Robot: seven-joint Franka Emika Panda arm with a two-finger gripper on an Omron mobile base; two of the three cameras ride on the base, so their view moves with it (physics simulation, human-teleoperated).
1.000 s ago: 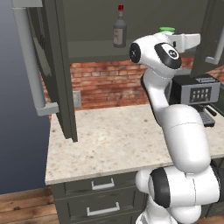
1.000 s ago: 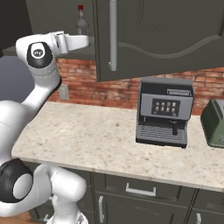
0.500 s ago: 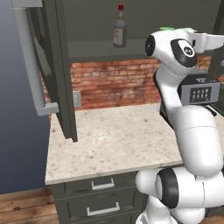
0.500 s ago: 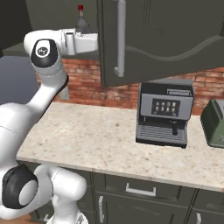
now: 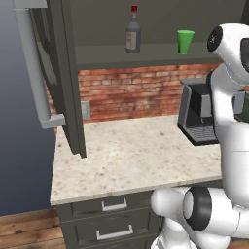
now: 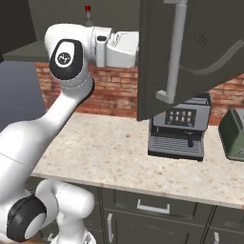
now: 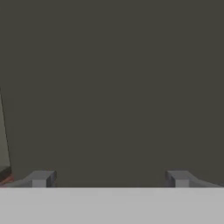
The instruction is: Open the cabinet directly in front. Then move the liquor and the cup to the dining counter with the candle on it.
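The cabinet [image 5: 146, 54] stands with both doors swung out. On its shelf the liquor [image 5: 133, 30] stands at the left and the green cup [image 5: 185, 41] to its right, apart from each other. In the right base view only the liquor's red cap [image 6: 88, 9] pokes up behind my arm. My white hand [image 6: 121, 47] reaches right, behind the edge of the right door [image 6: 205, 43] with its silver handle [image 6: 175, 52]. My gripper [image 7: 110, 179] is open with nothing between its fingertips, close to a flat dark panel. The dining counter is out of view.
A coffee machine [image 6: 178, 128] sits on the beige worktop [image 5: 131, 155] under the right door, with a green toaster [image 6: 234, 136] further right. The left door [image 5: 61, 78] juts out over the worktop's left end. A red brick wall [image 5: 131, 92] backs it, and drawers [image 5: 114, 206] sit below.
The right door has swung further out toward the base. My arm has swept to the right with it, uncovering the green cup in the left base view.
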